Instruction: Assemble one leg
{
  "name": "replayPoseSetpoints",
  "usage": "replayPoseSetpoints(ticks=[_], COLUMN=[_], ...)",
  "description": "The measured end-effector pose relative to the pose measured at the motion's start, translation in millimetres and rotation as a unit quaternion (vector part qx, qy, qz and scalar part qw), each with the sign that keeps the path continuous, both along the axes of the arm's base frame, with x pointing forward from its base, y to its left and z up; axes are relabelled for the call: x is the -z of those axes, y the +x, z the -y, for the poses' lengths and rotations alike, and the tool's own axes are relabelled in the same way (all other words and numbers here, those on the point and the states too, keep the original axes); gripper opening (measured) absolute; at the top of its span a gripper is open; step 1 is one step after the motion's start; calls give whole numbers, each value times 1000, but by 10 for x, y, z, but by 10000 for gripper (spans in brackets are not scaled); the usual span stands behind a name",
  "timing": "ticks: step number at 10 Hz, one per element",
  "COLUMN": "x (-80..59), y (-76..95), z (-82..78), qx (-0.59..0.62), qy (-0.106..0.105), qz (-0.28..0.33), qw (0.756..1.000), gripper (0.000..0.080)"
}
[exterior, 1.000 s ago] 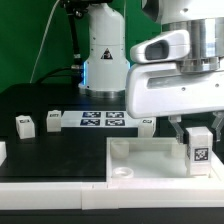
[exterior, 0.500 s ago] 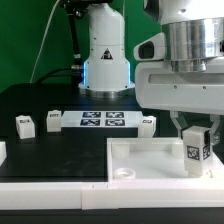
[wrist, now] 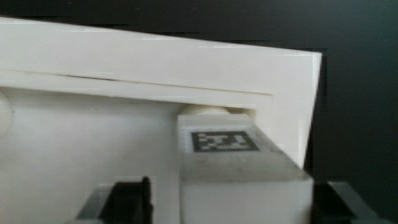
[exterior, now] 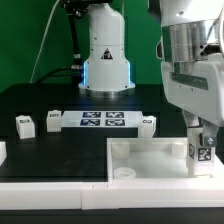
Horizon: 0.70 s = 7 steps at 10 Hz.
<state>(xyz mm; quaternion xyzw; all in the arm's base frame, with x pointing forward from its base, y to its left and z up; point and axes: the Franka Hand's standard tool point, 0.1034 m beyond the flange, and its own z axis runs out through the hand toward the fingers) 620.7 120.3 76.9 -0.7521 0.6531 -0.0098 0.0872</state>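
Note:
My gripper (exterior: 199, 139) is shut on a leg (exterior: 201, 152), a small white block with a black-and-white tag, held upright over the exterior view's right end of the large white tray-like part (exterior: 150, 152). In the wrist view the leg (wrist: 231, 150) is between my dark fingers (wrist: 134, 200), its end close to a round corner socket (wrist: 217, 104) of the white part (wrist: 125, 85). Whether the leg touches the socket I cannot tell. Two more legs (exterior: 25, 125) (exterior: 53, 120) stand on the black table at the exterior view's left.
The marker board (exterior: 103, 121) lies behind the white part. A small white piece (exterior: 147, 122) sits at its right end. My own arm's white base (exterior: 105, 50) stands at the back. A round socket (exterior: 123, 173) shows at the part's front corner.
My gripper with the leg has turned, and sits at the same height over the white part's right end.

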Motion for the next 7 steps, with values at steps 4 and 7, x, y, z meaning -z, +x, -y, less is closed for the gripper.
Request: replayPoseSetpoints(ticks=[4,7], x=[-43,-70], y=[25,73], z=[-38,-52], qx=[-170,-380], qy=[-23,-49], qz=[15,37], qw=[985,923], gripper=[642,648])
